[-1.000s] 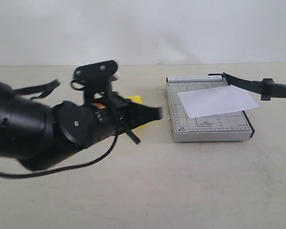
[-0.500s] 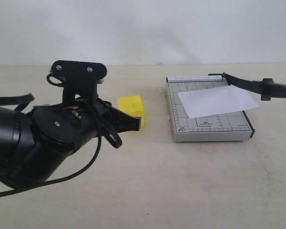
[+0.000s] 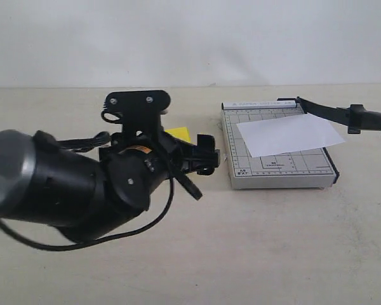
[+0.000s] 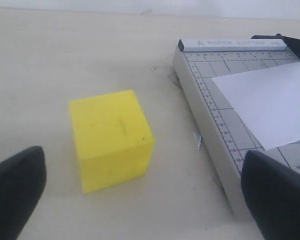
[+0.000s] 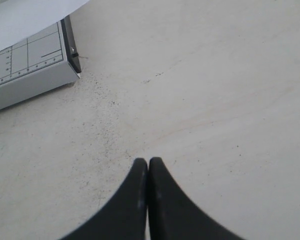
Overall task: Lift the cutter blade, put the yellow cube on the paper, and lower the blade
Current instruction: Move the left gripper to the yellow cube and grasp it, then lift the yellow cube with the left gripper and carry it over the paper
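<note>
The bright yellow matte cube (image 4: 112,137) sits on the pale bench (image 3: 273,241), just beside the small grey gridded cutter board (image 3: 276,168) but apart from it, with a strip of bare bench between the two. It rests flat on one face, turned slightly askew to the board's near edge.

The left hand (image 4: 142,195) is spread wide. In the left wrist view its two black fingertips (image 4: 20,192) show at the opposite edges of the picture. The cube lies ahead of them, within the gap they frame and nearer to one tip than to the other. Neither tip touches it. The side of the board also falls inside that spread, close to the other tip.

In the exterior view the left arm's bulky black body covers most of the cube, so only a yellow upper corner (image 3: 179,133) shows behind the left hand (image 3: 202,155), which points towards the board.

The plain white rectangular sheet of paper (image 3: 289,133) lies on the board, set at a slant, with one corner hanging past the board's right edge. The long black cutter blade (image 3: 333,113) runs from its hinge at the board's far right corner and angles out to the right, clear of the board, with its thick handle end at the picture's edge.

The right hand (image 5: 148,162) is closed, its two fingertips pressed together with nothing between them. It hangs over bare bench near a corner of the board.
</note>
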Tool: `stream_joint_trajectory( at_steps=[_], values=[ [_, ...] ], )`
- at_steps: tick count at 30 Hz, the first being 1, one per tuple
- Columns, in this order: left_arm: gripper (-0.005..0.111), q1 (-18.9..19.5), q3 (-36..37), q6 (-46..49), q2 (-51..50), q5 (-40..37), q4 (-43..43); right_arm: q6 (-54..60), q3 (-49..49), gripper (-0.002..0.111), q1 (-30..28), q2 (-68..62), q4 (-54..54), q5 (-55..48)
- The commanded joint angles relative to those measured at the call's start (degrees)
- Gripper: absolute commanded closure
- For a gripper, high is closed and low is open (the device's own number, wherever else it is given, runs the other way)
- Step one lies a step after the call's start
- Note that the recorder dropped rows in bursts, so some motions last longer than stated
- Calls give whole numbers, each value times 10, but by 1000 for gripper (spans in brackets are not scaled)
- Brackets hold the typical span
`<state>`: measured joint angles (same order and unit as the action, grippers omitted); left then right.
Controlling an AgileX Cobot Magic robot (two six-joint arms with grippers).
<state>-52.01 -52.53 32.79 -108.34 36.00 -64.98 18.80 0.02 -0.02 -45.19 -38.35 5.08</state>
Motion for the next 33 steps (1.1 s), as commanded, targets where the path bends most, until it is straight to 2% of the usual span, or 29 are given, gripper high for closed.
stream_joint_trajectory(
  at_steps=[1, 4, 6, 12, 16, 24, 26, 31, 33],
  values=[
    [-2, 4, -86, 134, -65, 12, -90, -4, 0, 109, 0, -1, 3, -3],
    [-2, 15, -148, 225, -100, 12, -205, -6, 0, 109, 0, -1, 3, -6],
    [-2, 26, -182, 259, -122, 12, -238, -9, 0, 109, 0, -1, 3, -7],
    [-2, 61, -256, 273, -186, 5, -238, -9, 0, 109, 0, -1, 3, -8],
    [-2, 81, -292, 291, -218, -46, -237, -9, 0, 109, 0, -1, 3, -8],
    [2, 84, -331, 363, -253, -45, -238, -9, 0, 109, 0, -1, 3, -8],
    [12, 86, -331, 363, -255, -31, -238, -9, 0, 109, 0, -1, 3, -8],
    [56, 98, -331, 405, -262, -35, -244, -9, 0, 109, 0, -1, 3, -8],
    [69, 98, -331, 421, -257, -26, -246, -9, 0, 109, 0, -1, 3, -8]
  ],
)
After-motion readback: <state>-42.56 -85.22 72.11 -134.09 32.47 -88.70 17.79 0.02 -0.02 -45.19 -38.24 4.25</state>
